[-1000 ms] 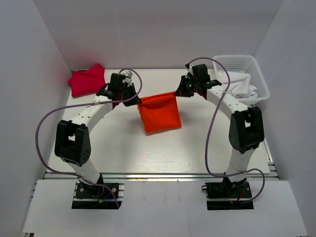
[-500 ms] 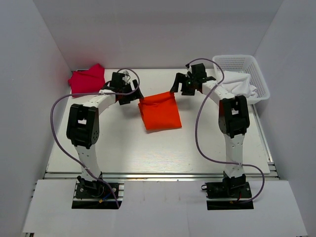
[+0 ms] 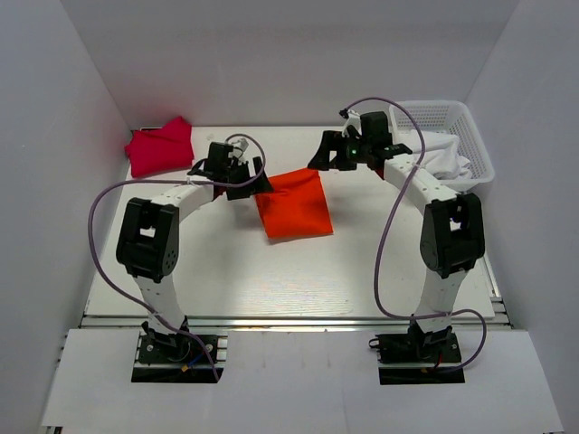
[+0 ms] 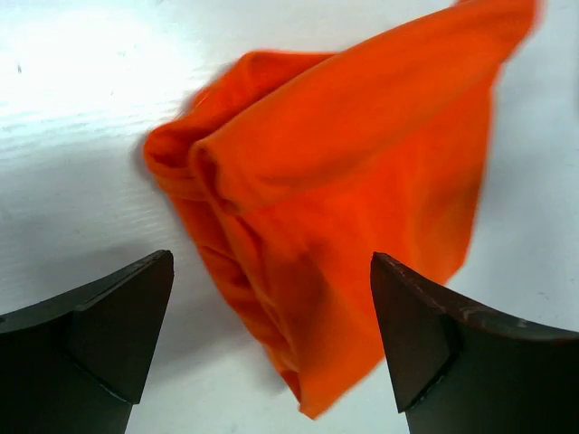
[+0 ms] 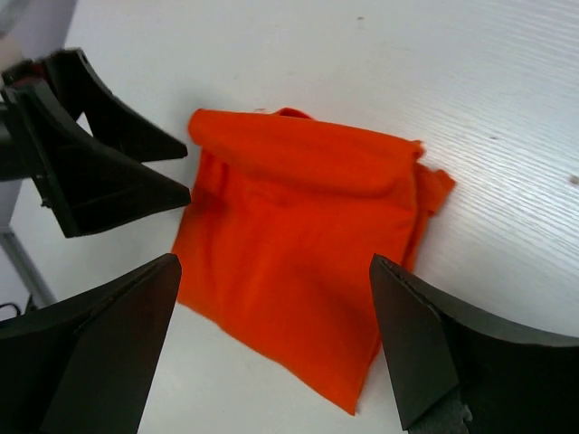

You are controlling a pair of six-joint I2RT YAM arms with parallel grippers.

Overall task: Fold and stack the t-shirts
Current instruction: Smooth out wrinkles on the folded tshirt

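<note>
Beside the folded bright-orange fabric t-shirt (image 3: 292,205), left gripper (image 3: 260,183) and right gripper (image 3: 320,157) gape wide, empty; a snagging finger could undo the fold.

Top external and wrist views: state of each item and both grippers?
orange t-shirt: folded, lying flat on the table, in neither gripper.
crimson t-shirt: loosely folded in the far left corner, not stacked.
basket: upright, holding white cloth.
left gripper: jaws open, empty.
right gripper: jaws open, empty.
</note>
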